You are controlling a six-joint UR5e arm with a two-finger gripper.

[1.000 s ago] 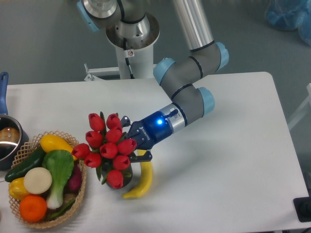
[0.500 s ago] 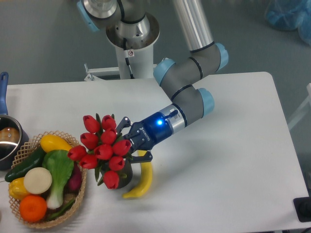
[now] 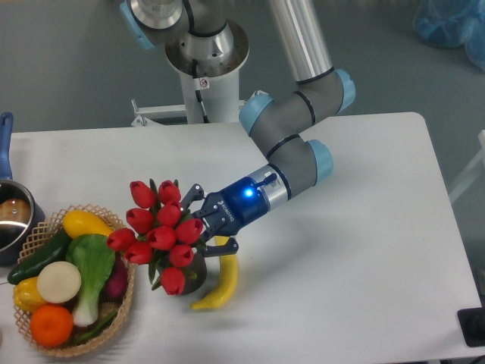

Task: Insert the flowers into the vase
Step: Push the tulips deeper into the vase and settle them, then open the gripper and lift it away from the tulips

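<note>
The gripper [image 3: 198, 220] reaches in from the right, its dark fingers [image 3: 194, 190] spread to either side of the flowers' stems; whether they actually pinch the stems cannot be told, since the buds hide the contact. A blue light glows on its wrist, and pale lettering runs along the gripper body (too small to read).

The flowers [image 3: 161, 232], a bunch of red tulips with closed buds and green leaves, stand over the vase [image 3: 194, 273], a dark cylinder of which only a sliver of wall shows beneath the blooms. The stems appear to go down into its mouth, though the buds cover the rim. The bunch spreads wider than the vase and leans a little to the left.

A yellow banana [image 3: 220, 280] lies on the white table [image 3: 364, 250] just right of the vase, touching or nearly so. To the left, a woven basket [image 3: 34, 235] holds vegetables. A pot [image 3: 10, 216] with a blue handle sits at the table's left edge. A small label on the arm's white base [image 3: 203, 83] is likewise illegible.
</note>
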